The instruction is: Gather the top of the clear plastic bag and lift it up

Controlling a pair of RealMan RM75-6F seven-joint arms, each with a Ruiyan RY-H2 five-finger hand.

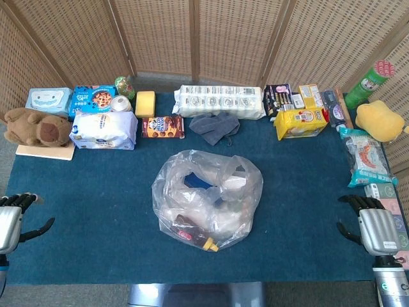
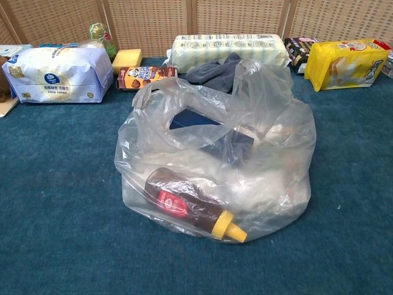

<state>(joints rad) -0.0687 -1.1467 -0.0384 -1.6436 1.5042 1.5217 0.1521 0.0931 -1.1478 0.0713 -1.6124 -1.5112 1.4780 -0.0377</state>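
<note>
Grey cloth (image 1: 215, 126) lies just behind clear plastic bag (image 1: 208, 198).

open carpet (image 1: 96, 198) flanking bag (image 1: 208, 198), goods crowding behind

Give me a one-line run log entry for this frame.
phase: pre-grasp | clear plastic bag: on table, top loose, ungathered | left hand: open, at table's left edge | right hand: open, at right edge | contact: none

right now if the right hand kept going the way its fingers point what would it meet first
The right hand points its fingers left across the blue tablecloth. That stretch looks free until the clear plastic bag, probably its right side, though height is hard to judge.
</note>
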